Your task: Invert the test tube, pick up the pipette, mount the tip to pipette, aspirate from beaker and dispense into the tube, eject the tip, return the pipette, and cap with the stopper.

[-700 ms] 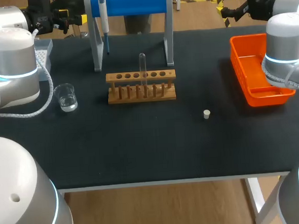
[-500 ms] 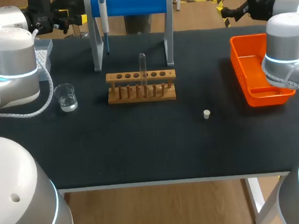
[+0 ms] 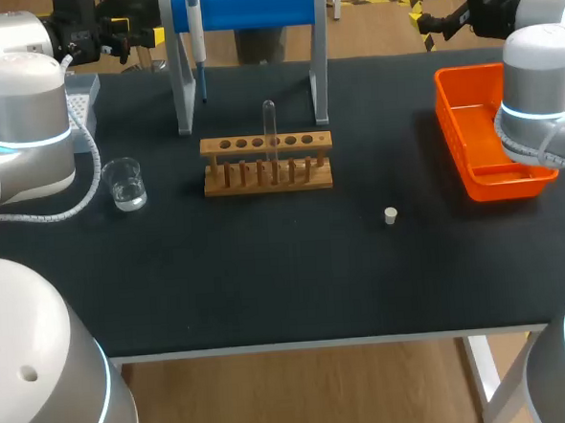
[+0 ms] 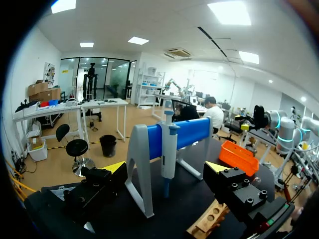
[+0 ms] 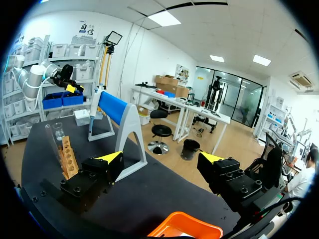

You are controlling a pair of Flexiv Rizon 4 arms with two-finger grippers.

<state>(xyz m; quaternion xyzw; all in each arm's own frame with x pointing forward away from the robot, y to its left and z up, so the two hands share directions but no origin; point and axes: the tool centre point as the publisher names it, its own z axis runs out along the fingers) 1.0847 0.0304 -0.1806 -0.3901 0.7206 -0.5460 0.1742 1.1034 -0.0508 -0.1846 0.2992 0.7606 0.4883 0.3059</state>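
A clear test tube [image 3: 270,128] stands on the wooden rack [image 3: 267,164] with its rounded end up. The pipette [image 3: 195,33] hangs on the blue-barred stand [image 3: 251,7] behind the rack. A glass beaker [image 3: 125,183] with a little liquid sits left of the rack, and a small white stopper [image 3: 390,215] lies to its right front. My left gripper [image 4: 167,169] is open at the table's back left, raised, with the pipette [image 4: 168,152] ahead of it. My right gripper [image 5: 160,159] is open at the back right, behind the orange tray [image 5: 184,226]; rack [image 5: 67,158] and tube [image 5: 51,140] lie far ahead.
An orange tray [image 3: 484,137] stands at the right edge. A grey tip box [image 3: 82,97] sits at the back left, partly behind my left arm. The stand's grey legs [image 3: 319,70] rise just behind the rack.
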